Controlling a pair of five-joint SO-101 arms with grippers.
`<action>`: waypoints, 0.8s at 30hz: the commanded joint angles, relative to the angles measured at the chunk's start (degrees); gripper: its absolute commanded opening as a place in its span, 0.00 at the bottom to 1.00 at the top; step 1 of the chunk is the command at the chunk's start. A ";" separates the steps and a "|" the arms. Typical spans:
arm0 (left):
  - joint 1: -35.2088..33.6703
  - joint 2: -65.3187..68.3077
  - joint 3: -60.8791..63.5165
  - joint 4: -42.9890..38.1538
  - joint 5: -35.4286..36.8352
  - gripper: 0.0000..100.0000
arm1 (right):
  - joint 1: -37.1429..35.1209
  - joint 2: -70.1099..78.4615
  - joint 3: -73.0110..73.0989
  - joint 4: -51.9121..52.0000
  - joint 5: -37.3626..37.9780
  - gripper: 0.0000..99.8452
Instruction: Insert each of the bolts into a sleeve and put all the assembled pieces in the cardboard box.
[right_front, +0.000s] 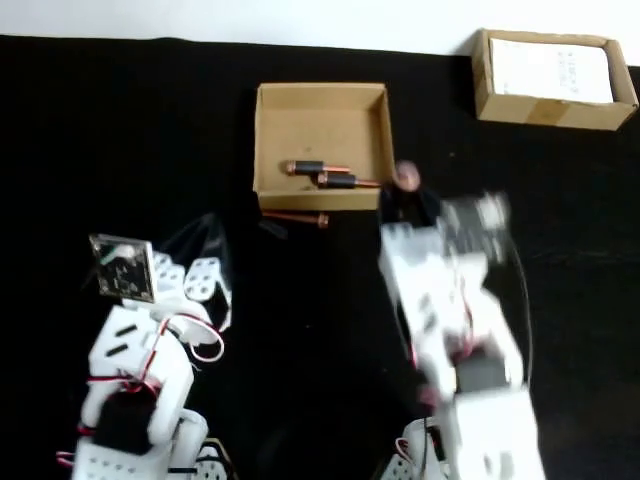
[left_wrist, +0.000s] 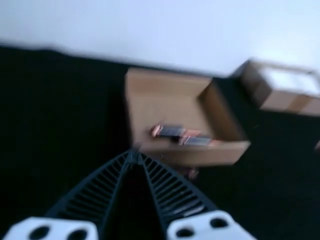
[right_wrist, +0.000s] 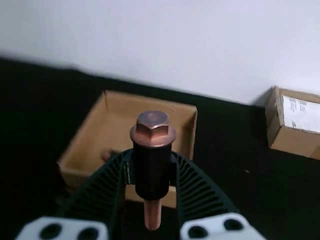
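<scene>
1. My right gripper (right_wrist: 150, 167): the jaws are drawn narrow and clamped on a black sleeve (right_wrist: 150, 172), with one finger on each side of it.
2. A copper bolt (right_wrist: 152, 129) stands upright through that sleeve. Its hexagonal head sits above my fingers and the end of its shank projects below the sleeve, between them.
3. The cardboard box (right_wrist: 115, 107), open at the top, lies ahead of and lower than these jaws. From the high view, the bolt head is just outside the box wall, at its near corner.
4. Inside the box, two assembled pieces (right_front: 318, 168) lie flat and close together on the floor, by the wall nearest my jaws.
5. My left gripper (left_wrist: 134, 157): the jaws are closed tip to tip with nothing between them. The box lies ahead of them and apart.
6. One loose bolt (right_front: 296, 217) lies flat on the black table (right_front: 120, 140). It is just outside the box's near wall, between the box and my left jaws.
7. A second box (right_front: 553, 110), holding white paper, stands well beyond my right jaws and off to their outer side.
</scene>
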 joint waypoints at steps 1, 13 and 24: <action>-3.56 -0.66 4.44 -2.46 0.26 0.01 | 0.40 14.99 -11.82 -0.04 10.55 0.01; -8.04 0.22 10.59 1.49 0.35 0.01 | -3.03 53.76 -39.25 -0.31 40.35 0.01; -7.69 0.22 10.59 2.20 0.18 0.01 | -3.21 85.93 -62.64 0.04 57.23 0.01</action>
